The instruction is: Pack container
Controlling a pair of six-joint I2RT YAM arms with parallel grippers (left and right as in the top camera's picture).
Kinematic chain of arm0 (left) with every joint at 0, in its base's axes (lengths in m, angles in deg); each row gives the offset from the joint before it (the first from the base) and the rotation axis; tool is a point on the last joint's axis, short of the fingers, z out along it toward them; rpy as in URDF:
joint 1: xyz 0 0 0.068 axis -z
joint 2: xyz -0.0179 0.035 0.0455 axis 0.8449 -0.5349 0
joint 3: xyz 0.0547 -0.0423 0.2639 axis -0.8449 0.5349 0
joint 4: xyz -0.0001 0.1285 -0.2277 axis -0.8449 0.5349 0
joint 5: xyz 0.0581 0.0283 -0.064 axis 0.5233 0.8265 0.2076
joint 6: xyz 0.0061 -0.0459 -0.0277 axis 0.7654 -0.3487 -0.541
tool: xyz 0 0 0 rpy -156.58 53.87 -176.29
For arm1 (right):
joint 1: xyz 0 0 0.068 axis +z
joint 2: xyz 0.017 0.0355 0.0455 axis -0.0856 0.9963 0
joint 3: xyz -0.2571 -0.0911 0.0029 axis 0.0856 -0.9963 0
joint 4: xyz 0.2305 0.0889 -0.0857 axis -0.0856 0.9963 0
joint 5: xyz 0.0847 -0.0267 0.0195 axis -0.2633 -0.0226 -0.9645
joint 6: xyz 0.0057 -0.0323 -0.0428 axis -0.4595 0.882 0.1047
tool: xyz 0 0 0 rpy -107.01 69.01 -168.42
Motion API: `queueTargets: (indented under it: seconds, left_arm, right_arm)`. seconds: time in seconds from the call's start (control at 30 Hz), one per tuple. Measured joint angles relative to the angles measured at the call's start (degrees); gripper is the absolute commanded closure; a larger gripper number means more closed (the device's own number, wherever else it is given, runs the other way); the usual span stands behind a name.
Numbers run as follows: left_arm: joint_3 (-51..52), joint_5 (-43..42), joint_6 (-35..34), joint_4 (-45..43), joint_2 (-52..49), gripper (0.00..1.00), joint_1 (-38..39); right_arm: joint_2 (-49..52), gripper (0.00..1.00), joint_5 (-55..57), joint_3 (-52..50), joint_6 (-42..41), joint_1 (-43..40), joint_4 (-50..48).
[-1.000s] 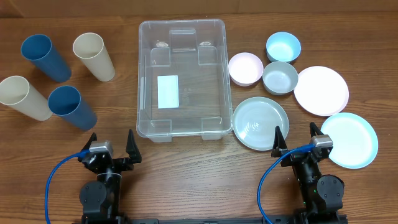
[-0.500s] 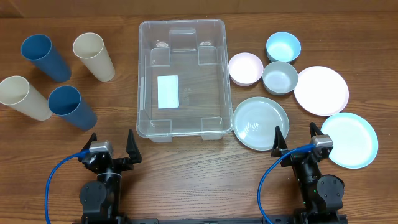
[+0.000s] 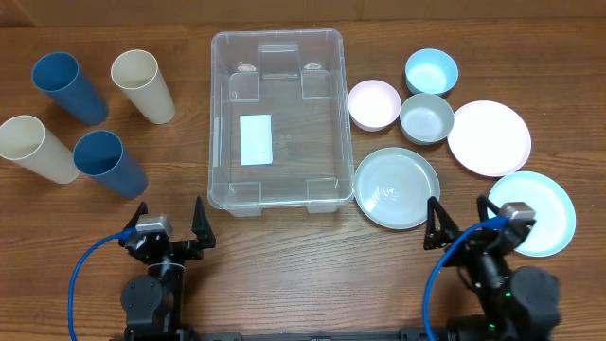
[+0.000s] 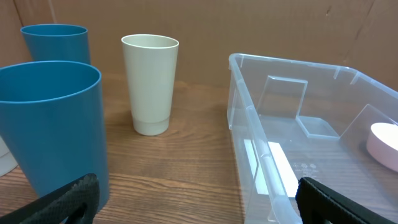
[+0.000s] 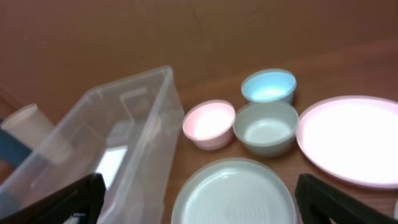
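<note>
container [image 3: 303,152] clear | label [image 3: 256,139] white | pink bowl [image 3: 373,104] | grey-green bowl [image 3: 426,118] | pale blue bowl [image 3: 432,72] | table [image 3: 284,256] brown wood-grain

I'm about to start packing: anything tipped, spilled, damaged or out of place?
Nothing stands out. The large clear rectangular plastic container sits empty and square; the blue and cream plastic cups stand upright left of it, pastel bowls and plates rest flat right of it.

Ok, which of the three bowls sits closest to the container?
The pink bowl, right beside the container; the grey bowl and blue bowl sit farther away.
</note>
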State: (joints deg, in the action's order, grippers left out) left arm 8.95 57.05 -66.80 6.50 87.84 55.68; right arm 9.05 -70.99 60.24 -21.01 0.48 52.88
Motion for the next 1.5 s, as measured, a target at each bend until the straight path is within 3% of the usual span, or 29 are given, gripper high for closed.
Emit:
queueTargets:
  seconds: [0.2,0.33,0.67,0.87,1.2,1.5]
  left_arm:
    - [0.00,0.00,0.00,0.00,0.00,0.00,0.00]
    - [0.00,0.00,0.00,0.00,0.00,0.00,0.00]
    - [0.00,-0.02,0.00,0.00,0.00,0.00,-0.02]
    - [0.00,-0.02,0.00,0.00,0.00,0.00,0.00]
    - [0.00,-0.02,0.00,0.00,0.00,0.00,0.00]
    - [0.00,-0.02,0.00,0.00,0.00,0.00,-0.02]
  right_arm:
    - [19.63,0.00,-0.35,20.90,-0.33,0.00,18.69]
    - [39.67,0.00,-1.70,34.29,-0.11,0.00,29.77]
    - [67.73,0.01,-4.70,37.59,-0.37,0.00,31.67]
    - [74.25,0.08,-3.85,37.59,-5.66,0.00,28.26]
    - [76.50,0.03,4.17,33.05,-17.86,0.00,23.85]
    - [76.54,0.09,6.23,24.22,-20.37,0.00,15.41]
